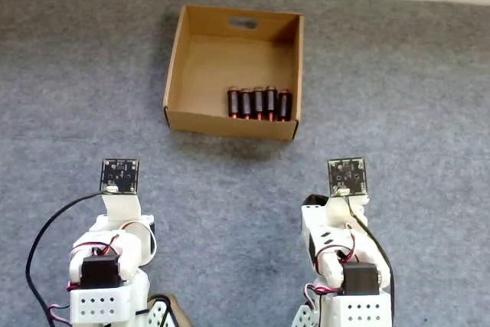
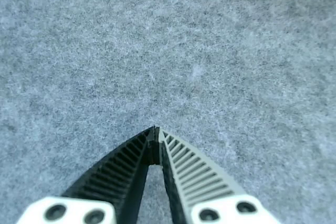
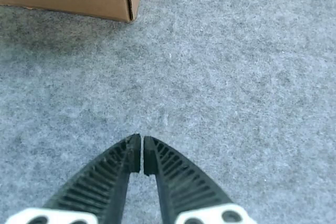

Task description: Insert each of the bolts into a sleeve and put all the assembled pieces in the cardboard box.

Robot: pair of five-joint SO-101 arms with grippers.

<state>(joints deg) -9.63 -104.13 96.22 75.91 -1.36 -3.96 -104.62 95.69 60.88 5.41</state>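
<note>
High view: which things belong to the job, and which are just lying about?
Job:
cardboard box
five assembled pieces in a row inside it
left gripper and right gripper, both shut

Lying about:
grey felt
black cable by the left arm

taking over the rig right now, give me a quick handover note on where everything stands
Left gripper: shut, holding nothing, over the grey mat.
Right gripper: shut, holding nothing; a corner of the cardboard box lies ahead of it, apart.
Things: five assembled pieces lie side by side inside the box, along its near wall.
Done: the pieces in sight are assembled and boxed.
Left: likely nothing.
</note>
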